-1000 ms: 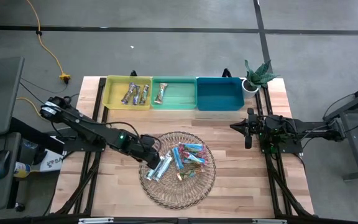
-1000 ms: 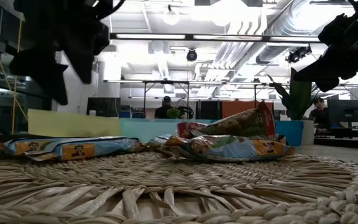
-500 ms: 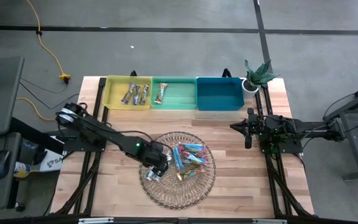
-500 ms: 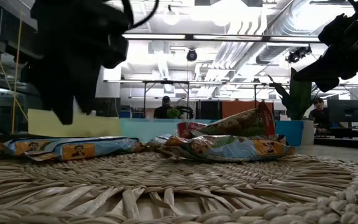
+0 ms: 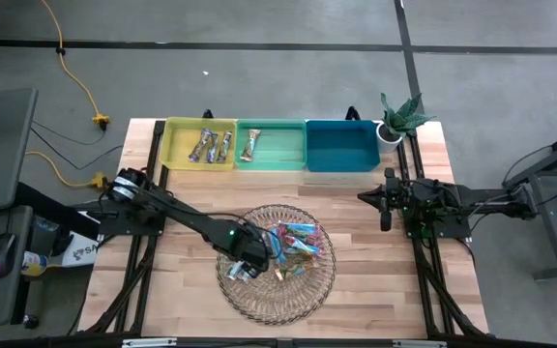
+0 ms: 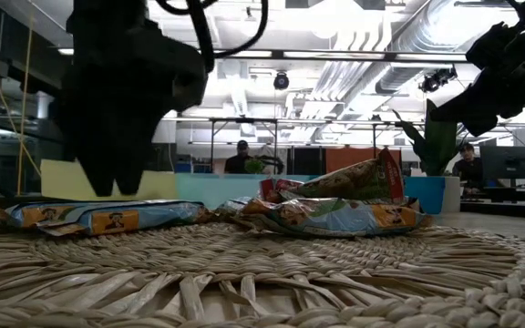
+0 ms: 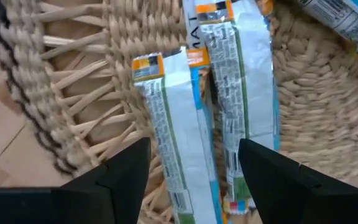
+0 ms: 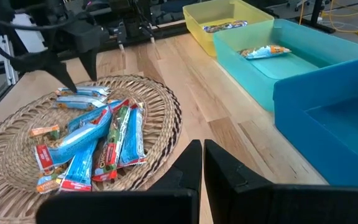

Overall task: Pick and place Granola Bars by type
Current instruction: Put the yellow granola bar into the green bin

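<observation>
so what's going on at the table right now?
The robot is sorting wrapped snack bars from a round wicker tray into coloured bins. The left gripper hangs open over the tray's left side, straddling two light blue-white bars; nothing is gripped yet. The yellow bin holds three brown-silver bars, the green bin holds one bar, and the blue bin looks empty. The right gripper waits shut by the table's right edge.

Two granola bars (image 7: 210,118) lie side by side between the left hand's (image 7: 194,171) fingers, on the wicker tray (image 5: 303,290); three bins (image 5: 269,145) sit well beyond it.
</observation>
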Controlling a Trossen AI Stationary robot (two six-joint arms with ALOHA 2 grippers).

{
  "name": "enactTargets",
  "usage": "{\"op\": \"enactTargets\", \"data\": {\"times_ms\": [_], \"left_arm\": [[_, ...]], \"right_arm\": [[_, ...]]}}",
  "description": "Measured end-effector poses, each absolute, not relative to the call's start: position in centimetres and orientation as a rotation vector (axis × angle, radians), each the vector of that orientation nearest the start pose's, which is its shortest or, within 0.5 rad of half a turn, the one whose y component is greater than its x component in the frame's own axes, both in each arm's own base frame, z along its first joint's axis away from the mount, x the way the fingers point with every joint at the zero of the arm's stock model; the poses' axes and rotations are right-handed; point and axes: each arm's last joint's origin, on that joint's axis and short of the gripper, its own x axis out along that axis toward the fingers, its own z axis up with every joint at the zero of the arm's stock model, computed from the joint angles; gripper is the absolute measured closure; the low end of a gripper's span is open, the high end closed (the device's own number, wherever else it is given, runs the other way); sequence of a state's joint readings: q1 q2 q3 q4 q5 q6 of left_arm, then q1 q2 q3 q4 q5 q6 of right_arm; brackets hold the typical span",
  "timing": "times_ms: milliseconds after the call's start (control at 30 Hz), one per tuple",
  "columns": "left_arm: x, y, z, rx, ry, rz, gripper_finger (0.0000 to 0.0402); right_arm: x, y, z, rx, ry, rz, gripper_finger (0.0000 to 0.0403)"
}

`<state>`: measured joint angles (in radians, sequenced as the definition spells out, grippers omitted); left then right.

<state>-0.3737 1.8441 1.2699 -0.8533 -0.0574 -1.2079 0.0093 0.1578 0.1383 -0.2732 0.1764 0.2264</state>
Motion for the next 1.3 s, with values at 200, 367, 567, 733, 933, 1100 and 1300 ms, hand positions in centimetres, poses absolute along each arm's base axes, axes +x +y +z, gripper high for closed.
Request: {"op": "enactTargets", "data": {"times_ms": [200, 367, 567, 733, 933, 1100, 1300], "left_arm": [[32.1, -12.4, 17.3, -0.672, 1.345, 0.613, 0.0163], [32.1, -12.4, 16.9, -0.661, 1.353, 0.627, 0.0163], [32.2, -12.4, 16.5, -0.66, 1.354, 0.642, 0.0163], [32.3, -12.5, 16.6, -0.681, 1.342, 0.641, 0.0163], [32.4, -12.6, 16.3, -0.716, 1.342, 0.616, 0.0163], [32.1, -12.5, 15.7, -0.74, 1.36, 0.616, 0.0169], [31.8, -12.4, 15.4, -0.747, 1.363, 0.62, 0.021]], "right_arm": [[9.8, -0.4, 17.2, 0.196, 0.279, -0.199, 0.0403], [9.8, -0.4, 17.2, 0.197, 0.277, -0.198, 0.0402], [9.8, -0.4, 17.2, 0.197, 0.276, -0.199, 0.0402], [9.8, -0.4, 17.2, 0.197, 0.276, -0.199, 0.0402], [9.8, -0.4, 17.2, 0.197, 0.276, -0.198, 0.0402], [9.8, -0.4, 17.2, 0.197, 0.276, -0.198, 0.0402], [9.8, -0.4, 17.2, 0.197, 0.276, -0.198, 0.0402]]}}
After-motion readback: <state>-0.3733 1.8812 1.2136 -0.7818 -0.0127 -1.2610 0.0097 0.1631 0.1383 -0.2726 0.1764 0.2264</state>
